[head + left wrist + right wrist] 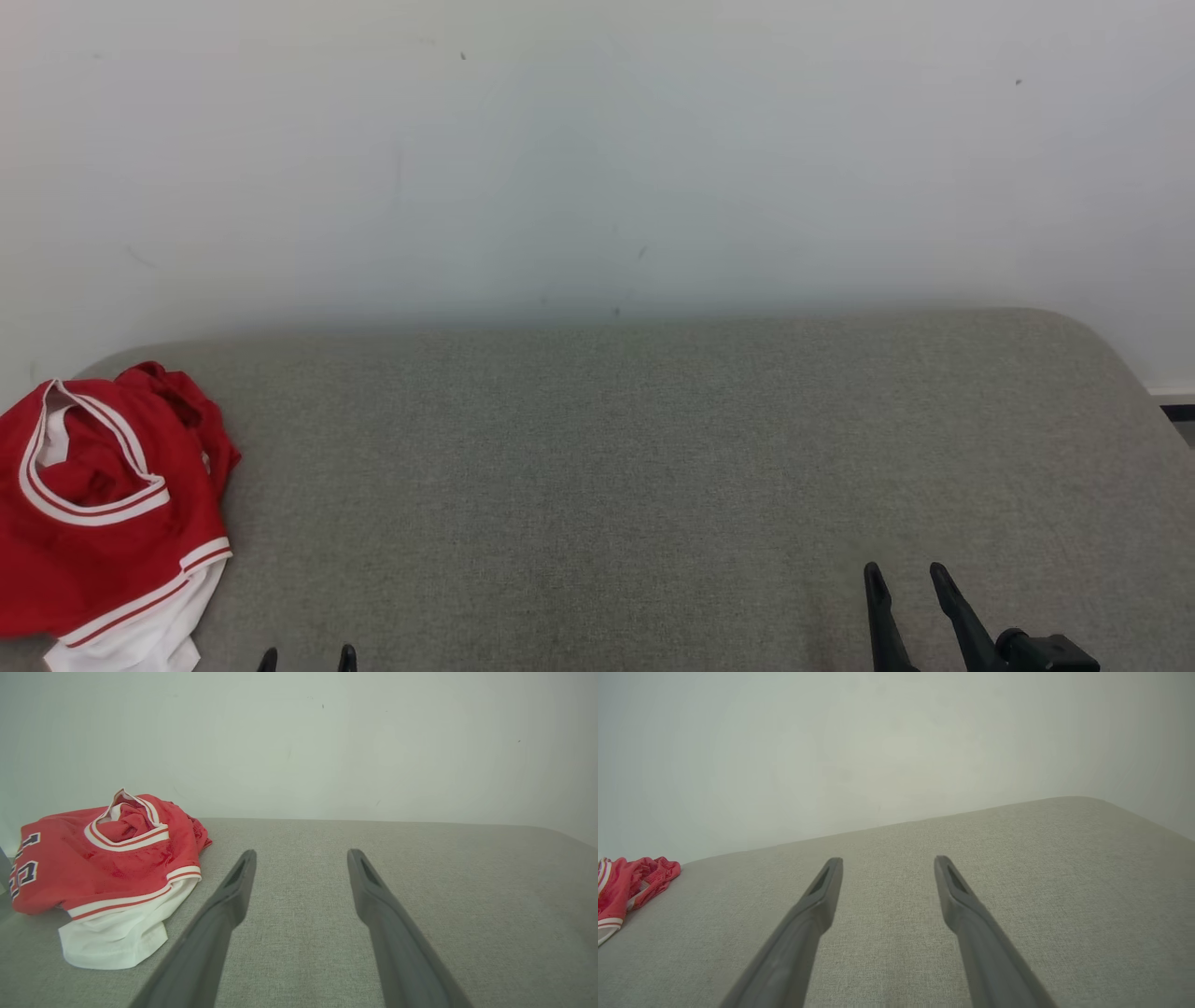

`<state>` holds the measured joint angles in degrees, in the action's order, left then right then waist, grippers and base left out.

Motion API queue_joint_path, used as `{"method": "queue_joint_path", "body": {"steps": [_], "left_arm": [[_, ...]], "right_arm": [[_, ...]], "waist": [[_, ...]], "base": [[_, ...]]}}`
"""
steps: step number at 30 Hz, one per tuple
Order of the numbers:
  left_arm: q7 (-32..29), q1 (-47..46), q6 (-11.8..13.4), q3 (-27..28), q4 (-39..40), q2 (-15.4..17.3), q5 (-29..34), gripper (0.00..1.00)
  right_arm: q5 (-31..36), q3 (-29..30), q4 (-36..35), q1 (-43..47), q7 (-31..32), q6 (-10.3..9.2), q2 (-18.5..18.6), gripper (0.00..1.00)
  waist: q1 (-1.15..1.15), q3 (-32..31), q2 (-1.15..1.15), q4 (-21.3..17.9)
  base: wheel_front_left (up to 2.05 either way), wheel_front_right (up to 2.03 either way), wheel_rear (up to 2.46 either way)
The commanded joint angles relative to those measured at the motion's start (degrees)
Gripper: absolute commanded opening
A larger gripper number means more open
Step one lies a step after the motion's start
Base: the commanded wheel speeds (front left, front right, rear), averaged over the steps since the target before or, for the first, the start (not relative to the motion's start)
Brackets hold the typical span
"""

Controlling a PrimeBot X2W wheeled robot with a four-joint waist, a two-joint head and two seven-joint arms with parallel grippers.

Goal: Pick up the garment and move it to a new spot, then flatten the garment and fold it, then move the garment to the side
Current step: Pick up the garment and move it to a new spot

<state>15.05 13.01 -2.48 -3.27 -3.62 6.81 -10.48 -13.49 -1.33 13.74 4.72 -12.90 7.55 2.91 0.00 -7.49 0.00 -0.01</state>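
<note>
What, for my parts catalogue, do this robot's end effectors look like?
The left end effector and right end effector look alike. Each has two long, slim, matte dark-grey fingers tapering to narrow rounded tips, with a slot-like recess on the inner face near each tip. In the head view they read as black, and the right one's base carries a chunky black fitting.

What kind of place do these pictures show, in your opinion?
Probably a plain indoor room, perhaps a test space for folding clothes. A grey fabric-covered surface, like a bed or bench, stands against a bare white wall, and a crumpled red and white jersey lies on its left end.
</note>
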Motion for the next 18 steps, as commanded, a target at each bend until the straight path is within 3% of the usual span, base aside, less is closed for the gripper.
{"method": "queue_joint_path", "body": {"steps": [1, 18], "left_arm": [[0.2, 1.1, -0.1, 0.2, -0.7, -0.2, 0.2, 1.0], [0.2, 1.3, -0.5, 2.9, -1.4, -1.5, 1.3, 1.0]], "right_arm": [[0.5, 0.1, 0.3, 0.0, -0.1, -0.12, 0.0, 1.0], [-0.1, -0.6, 1.6, -0.4, 1.9, -0.12, 0.0, 1.0]], "waist": [[0.0, -0.3, 0.0, -0.5], [0.0, -0.3, 0.0, 0.1]], "base": [[0.0, 0.0, 0.0], [0.0, 0.0, 0.0]]}}
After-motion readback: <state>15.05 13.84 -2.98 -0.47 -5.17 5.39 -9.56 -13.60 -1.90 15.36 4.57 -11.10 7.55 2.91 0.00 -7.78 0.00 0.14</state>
